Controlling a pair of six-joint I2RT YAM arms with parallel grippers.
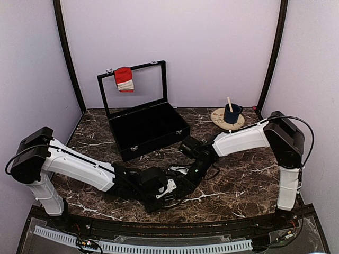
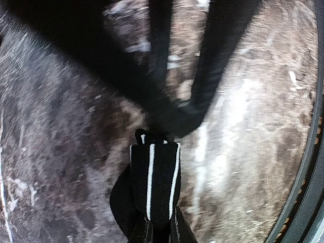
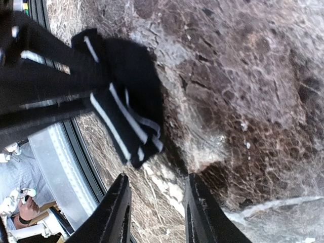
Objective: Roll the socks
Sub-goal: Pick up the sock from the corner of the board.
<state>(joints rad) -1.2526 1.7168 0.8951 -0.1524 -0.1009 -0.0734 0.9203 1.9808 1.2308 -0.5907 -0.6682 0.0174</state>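
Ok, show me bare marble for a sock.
Bare: brown marble tabletop between the right arm and the near edge, and the strip between the open black case and the round tan plate. Crowded: front centre, where the left arm meets it.

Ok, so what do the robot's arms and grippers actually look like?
Both arms match: the left arm and right arm have white tubular links joined by bulky black joints, with a thin black cable looping past each shoulder. The left gripper and right gripper have slim, plain black fingers.
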